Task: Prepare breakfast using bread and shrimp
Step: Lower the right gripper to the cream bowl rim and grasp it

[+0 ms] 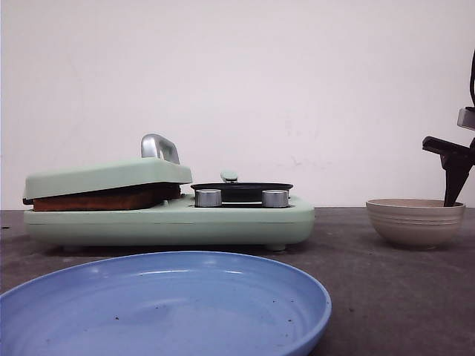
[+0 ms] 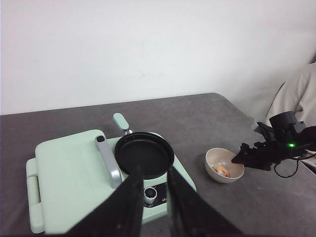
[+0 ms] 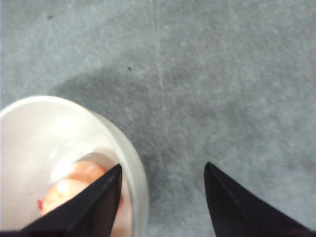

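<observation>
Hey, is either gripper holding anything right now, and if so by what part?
Nothing is held. The right gripper is open, one finger inside the bowl by the shrimp. The left gripper is open above the pan.

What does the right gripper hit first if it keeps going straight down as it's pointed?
Probably the beige bowl: the open right gripper straddles its rim, one finger over the shrimp inside, the other outside above the grey table. Depth is unclear.

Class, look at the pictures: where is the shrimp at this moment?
The shrimp lies inside the beige bowl, on the table to the right of the green cooker in the front view, with the right gripper open over the bowl's rim.
</observation>
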Motion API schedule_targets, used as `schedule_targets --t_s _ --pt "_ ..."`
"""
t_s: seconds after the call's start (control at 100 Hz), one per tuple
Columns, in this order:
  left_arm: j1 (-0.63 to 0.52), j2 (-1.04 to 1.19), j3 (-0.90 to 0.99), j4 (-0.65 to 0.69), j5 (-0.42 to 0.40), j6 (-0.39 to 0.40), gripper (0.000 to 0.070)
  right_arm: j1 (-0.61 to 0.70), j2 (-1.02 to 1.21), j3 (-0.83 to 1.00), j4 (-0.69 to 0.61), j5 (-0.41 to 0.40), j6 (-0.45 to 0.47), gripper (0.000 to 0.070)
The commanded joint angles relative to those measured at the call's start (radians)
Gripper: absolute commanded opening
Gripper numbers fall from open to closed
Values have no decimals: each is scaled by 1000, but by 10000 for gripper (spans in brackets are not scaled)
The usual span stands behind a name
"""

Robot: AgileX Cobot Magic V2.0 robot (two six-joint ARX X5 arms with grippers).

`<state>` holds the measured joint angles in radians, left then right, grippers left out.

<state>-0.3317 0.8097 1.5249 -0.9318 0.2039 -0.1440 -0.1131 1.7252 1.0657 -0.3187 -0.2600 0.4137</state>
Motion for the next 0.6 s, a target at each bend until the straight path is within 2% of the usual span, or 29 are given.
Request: schedule_targets --t_s 0.0,0.09,0.28,0.52,0.59 --pt "-3 7 18 12 -5 13 0 0 33 17 16 -22 29 305" --pt "-3 7 18 12 -5 13 0 0 49 17 31 -66 49 265" --pt "-3 7 18 12 -5 12 0 0 75 17 39 -82 80 256" --pt "-3 7 18 11 -5 12 0 0 79 17 53 -111 85 82" --pt "-3 7 18 12 -5 12 0 1 79 17 52 -129 95 69"
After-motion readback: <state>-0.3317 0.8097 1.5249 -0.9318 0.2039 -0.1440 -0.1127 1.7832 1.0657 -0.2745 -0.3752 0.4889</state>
